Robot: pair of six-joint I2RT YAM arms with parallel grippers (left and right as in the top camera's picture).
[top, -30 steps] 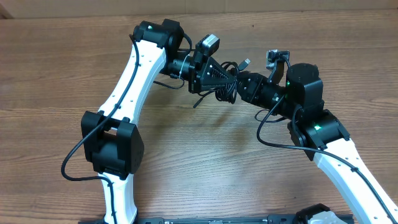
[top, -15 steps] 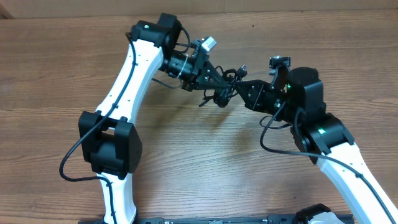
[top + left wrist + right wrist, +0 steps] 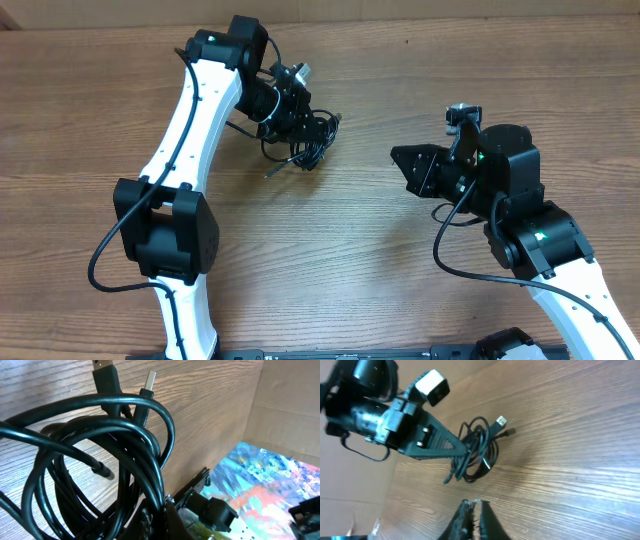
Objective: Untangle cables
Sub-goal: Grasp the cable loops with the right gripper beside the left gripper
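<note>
Wooden tabletop (image 3: 330,260) beneath me: my left tool (image 3: 299,122) is clamped on the cables (image 3: 314,145), a tight black bunch of loops (silver-tipped plugs poking out) at upper left. My right tool (image 3: 397,156) sits pinched together, empty, well apart.

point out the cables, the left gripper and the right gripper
cables (image 3: 310,142), overhead view, middle of the bunch
left gripper (image 3: 466,450), right wrist view, fingertips clamping the cables
right gripper (image 3: 474,505), right wrist view, shut fingertips
</note>
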